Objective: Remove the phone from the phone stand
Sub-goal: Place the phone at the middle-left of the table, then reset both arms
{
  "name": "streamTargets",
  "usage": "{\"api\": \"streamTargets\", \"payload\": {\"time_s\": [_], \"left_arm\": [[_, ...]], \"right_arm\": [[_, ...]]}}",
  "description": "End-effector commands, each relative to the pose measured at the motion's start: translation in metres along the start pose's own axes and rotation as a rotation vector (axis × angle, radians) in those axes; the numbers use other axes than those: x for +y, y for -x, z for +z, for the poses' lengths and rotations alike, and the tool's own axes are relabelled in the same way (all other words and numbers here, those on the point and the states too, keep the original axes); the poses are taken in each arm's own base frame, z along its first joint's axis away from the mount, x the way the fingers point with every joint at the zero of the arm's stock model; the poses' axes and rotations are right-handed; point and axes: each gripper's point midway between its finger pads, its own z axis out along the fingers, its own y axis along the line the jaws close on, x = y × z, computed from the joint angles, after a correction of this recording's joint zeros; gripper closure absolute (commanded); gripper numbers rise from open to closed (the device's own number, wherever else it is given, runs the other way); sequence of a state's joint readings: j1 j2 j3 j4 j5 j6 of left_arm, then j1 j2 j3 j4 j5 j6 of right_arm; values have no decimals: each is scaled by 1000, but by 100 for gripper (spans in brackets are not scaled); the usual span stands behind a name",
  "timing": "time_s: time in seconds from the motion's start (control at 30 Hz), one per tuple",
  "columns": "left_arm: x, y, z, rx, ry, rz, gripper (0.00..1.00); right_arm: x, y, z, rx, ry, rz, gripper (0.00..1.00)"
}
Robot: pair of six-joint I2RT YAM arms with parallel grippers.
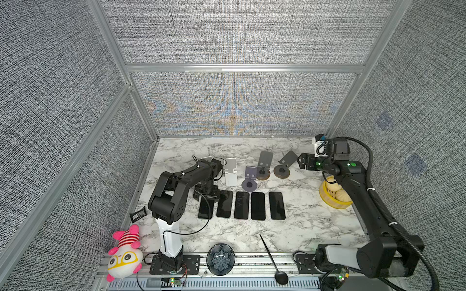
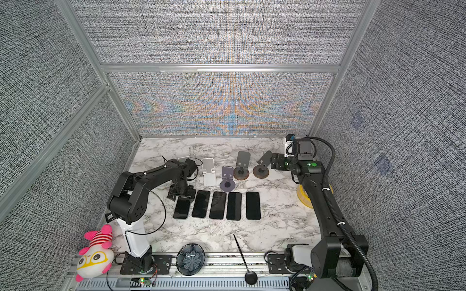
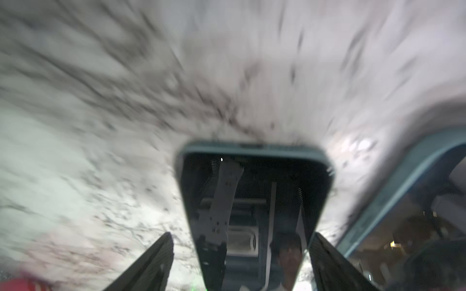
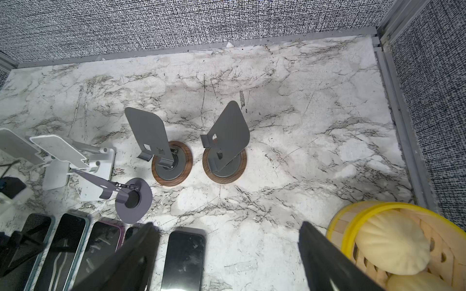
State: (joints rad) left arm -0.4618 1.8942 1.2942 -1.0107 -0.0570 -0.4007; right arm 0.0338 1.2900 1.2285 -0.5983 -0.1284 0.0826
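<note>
A black spoon point(image 1: 273, 259) lies frontmost. The phone point(image 1: 205, 210) lies flat on the worktop point(image 1: 302, 221), leftmost of five and clear of the phone stand point(image 1: 230, 171). The left end effector point(image 1: 206, 199) straddles it with fingers parted. The right end effector point(image 4: 227, 224) gapes wide, holding nothing.

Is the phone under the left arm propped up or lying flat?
Lying flat. The phone rests screen up on the marble table, beside four others; the left gripper has its jaws open either side of it.

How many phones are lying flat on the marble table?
5, side by side in one row: the leftmost phone partly under the left hand, then the second phone, third phone, fourth phone and rightmost phone. None seems hidden.
</note>
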Motion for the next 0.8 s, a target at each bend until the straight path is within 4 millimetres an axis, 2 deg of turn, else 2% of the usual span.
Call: {"api": "streamTargets", "payload": {"time_s": [0.0, 0.1, 0.2, 0.33, 0.5, 0.53, 0.57, 0.67, 0.77], "left_arm": [[1, 6, -20, -52, -2, 5, 12], [1, 12, -48, -120, -26, 14, 9], [3, 17, -77, -207, -43, 23, 2], [17, 27, -107, -356, -6, 9, 2], [51, 43, -125, -558, 145, -74, 1], [56, 46, -127, -597, 166, -88, 1], [62, 49, -129, -633, 196, -110, 2], [81, 56, -131, -730, 294, -168, 1], [93, 62, -129, -810, 367, -199, 1]], "right_arm": [[-1, -3, -3, 7, -10, -10, 9], [-2, -1, -5, -18, -18, -18, 1], [-2, 0, -7, -49, -20, -22, 1], [0, -5, -5, -77, -14, -63, 1], [-5, -15, -2, -116, -66, -100, 1], [-5, -12, -3, -145, -81, -121, 1], [-6, -23, 4, -138, -93, -147, 1], [-4, -36, 16, -184, -123, -268, 1], [-7, -51, 31, -208, -151, -268, 1]]}}
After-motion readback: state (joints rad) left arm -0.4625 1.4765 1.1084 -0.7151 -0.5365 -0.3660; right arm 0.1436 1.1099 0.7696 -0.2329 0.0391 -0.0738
